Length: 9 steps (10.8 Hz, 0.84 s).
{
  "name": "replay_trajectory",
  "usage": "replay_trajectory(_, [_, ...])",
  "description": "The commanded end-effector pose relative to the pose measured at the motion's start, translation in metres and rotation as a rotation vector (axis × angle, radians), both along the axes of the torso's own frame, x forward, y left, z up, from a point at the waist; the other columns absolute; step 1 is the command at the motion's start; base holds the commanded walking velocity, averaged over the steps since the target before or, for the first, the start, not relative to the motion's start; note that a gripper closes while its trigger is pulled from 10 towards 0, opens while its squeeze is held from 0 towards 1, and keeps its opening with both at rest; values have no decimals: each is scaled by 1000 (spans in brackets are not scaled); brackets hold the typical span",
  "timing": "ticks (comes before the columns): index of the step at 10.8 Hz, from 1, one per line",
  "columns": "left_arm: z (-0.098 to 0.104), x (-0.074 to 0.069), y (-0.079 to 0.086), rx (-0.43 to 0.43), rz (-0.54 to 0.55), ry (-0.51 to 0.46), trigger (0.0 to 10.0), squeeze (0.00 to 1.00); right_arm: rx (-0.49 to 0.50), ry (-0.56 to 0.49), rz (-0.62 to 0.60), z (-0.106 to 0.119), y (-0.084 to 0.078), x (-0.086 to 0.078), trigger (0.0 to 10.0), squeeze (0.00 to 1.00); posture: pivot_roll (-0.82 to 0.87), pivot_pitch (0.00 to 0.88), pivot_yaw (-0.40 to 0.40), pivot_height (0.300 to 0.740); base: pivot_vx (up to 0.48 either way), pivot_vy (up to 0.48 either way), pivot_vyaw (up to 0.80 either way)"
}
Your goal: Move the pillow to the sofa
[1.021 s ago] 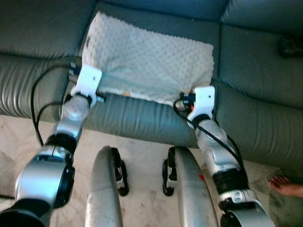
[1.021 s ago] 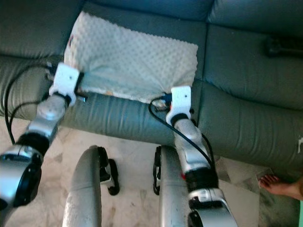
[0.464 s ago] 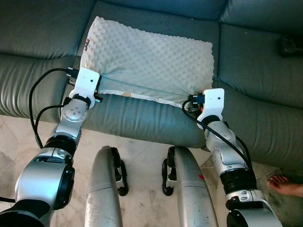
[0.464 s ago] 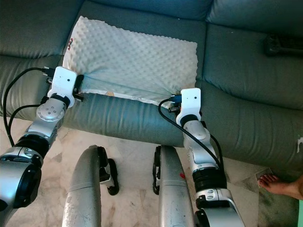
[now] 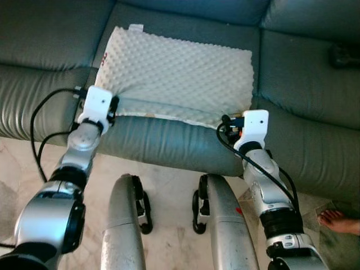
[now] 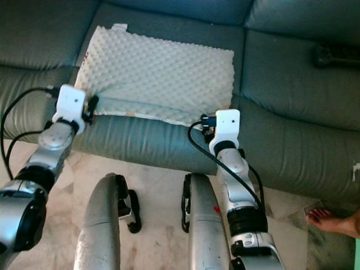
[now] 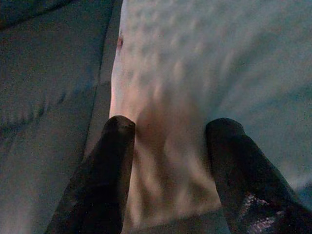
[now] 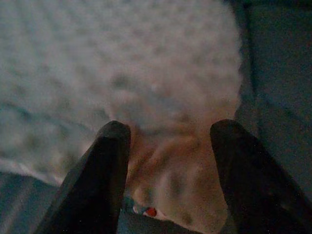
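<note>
The left gripper [image 7: 168, 131] sits at the pillow's [image 5: 180, 76] near left corner, its two black fingers [image 7: 114, 161] spread apart with the bumpy cream cover showing in the gap between them. They do not pinch the fabric; the tips lie at the pillow's front edge. The white wrist block [image 5: 97, 106] of this arm rests over the front roll of the sofa [image 5: 56, 45], just beside that corner.

The right gripper [image 8: 168, 131] is at the pillow's near right corner, fingers [image 8: 109, 165] likewise apart, the cover's edge between them and a small red mark [image 8: 150, 212] low on the pillow. Its wrist block [image 5: 253, 124] is over the sofa's front roll, just beside the corner.

The pillow lies flat on the sofa's grey-green seat, its far edge short of the backrest and a small tab [image 5: 135, 27] sticking out at the far left corner. A dark object [image 5: 344, 55] sits on the seat well to the right of the pillow.

Below the pillow, the robot's two silver legs [image 5: 124, 225] stand on the tiled floor [image 5: 169, 185] against the sofa front. A person's bare foot [image 5: 340, 220] is on the floor, to the right of the pillow.
</note>
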State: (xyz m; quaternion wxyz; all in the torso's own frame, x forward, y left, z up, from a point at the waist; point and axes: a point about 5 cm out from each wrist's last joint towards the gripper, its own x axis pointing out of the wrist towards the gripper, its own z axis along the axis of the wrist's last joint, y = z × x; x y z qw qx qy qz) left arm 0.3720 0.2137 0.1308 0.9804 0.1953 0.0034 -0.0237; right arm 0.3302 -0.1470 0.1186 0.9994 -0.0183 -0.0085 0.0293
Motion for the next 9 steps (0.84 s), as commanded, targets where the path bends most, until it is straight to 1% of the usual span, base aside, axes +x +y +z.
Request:
replay_trajectory(1, [-16,-10,13,1,23,52,10000,1000,8,-22,-12,-2,-2,-6,10000,1000,-84,258,-18,626,0,0,0])
replay_trajectory(2, [-18,-12,14,3,29,49,10000,1000,1,-42,-5,-1,1,-8,10000,1000,-81,232,-14,626,0,0,0])
replay_trajectory(3, [-18,-14,16,2,34,37,10000,1000,-32,-57,-4,-1,3,-10,10000,1000,-81,222,-10,626,0,0,0])
replay_trajectory(4, [-18,-18,15,-18,33,-2,10000,1000,6,-59,72,-5,14,-21,10000,1000,-76,181,-6,626,0,0,0])
replay_trajectory(5, [-18,-22,10,-51,17,-34,10000,1000,11,-61,89,-8,17,-30,10000,1000,-71,159,-8,626,0,0,0])
replay_trajectory(6, [-17,-33,6,-118,38,-108,10000,1000,43,-22,84,-18,14,-47,10000,1000,-61,126,-17,626,0,0,0])
replay_trajectory(7, [-23,-46,2,-194,64,-136,10000,1000,58,16,95,-28,8,-63,10000,1000,-49,113,-26,626,0,0,0])
replay_trajectory(8, [-32,-52,-6,-223,47,-109,10000,1000,52,24,76,-32,2,-68,10000,1000,-42,106,-34,626,0,0,0])
replay_trajectory(9, [-42,-65,-25,-251,-13,-79,10000,1000,39,32,51,-35,-7,-77,10000,1000,-39,97,-35,626,0,0,0])
